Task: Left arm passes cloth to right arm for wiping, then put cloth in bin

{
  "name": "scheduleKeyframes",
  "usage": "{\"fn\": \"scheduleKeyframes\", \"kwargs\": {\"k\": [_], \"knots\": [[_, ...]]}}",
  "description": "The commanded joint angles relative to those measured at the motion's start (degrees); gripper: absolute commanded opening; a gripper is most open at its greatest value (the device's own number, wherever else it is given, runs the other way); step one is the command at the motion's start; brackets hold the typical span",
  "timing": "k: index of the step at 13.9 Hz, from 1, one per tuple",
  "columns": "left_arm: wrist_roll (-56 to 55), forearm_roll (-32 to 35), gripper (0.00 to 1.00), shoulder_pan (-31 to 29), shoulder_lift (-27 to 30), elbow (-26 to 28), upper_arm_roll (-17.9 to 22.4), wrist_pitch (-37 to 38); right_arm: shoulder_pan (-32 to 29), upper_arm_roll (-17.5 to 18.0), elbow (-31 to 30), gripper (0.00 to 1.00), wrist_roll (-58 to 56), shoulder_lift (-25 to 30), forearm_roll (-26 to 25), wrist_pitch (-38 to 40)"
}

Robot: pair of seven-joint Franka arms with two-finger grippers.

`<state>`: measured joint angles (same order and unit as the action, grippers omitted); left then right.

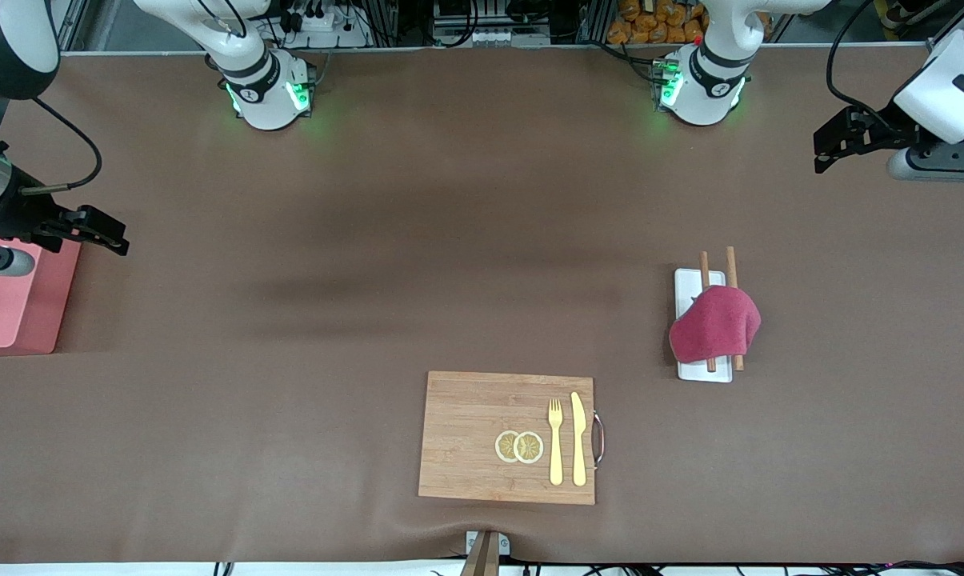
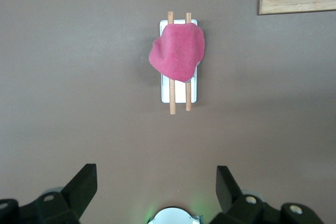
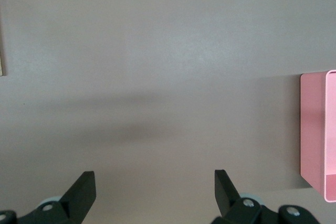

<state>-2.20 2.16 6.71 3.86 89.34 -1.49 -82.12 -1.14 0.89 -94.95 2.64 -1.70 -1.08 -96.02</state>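
The crimson cloth (image 1: 715,324) lies draped over two wooden sticks (image 1: 730,264) on a flat white tray (image 1: 690,280), toward the left arm's end of the table. It also shows in the left wrist view (image 2: 177,52). My left gripper (image 1: 821,152) is open and empty, up in the air over bare table near that end; its own view (image 2: 156,182) shows its fingers wide apart. My right gripper (image 1: 118,236) is open and empty, in the air beside the salmon-pink bin (image 1: 10,300) at the right arm's end. The right wrist view shows that gripper (image 3: 155,182) over bare table with the bin (image 3: 314,129) at its edge.
A wooden board (image 1: 466,436) lies near the front edge of the table, nearer to the camera than the cloth. It carries a yellow fork (image 1: 556,440), a yellow knife (image 1: 578,436) and two lemon slices (image 1: 519,446). A brown mat (image 1: 418,264) covers the table.
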Motion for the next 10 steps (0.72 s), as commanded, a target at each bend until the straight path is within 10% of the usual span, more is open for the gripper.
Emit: {"fn": "scheduleKeyframes", "kwargs": {"k": [1,10], "knots": [[1.67,-0.93,1.0,0.5,-0.09,-0.39,0.52,-0.06,-0.7,0.43,0.99,1.0,-0.44,-0.06,-0.33,0.75],[12.54,-0.75,1.0,1.02,-16.94,-4.08,-0.88,-4.87,-0.88,0.34,0.91,1.0,-0.7,-0.58,-0.33,0.66]]}}
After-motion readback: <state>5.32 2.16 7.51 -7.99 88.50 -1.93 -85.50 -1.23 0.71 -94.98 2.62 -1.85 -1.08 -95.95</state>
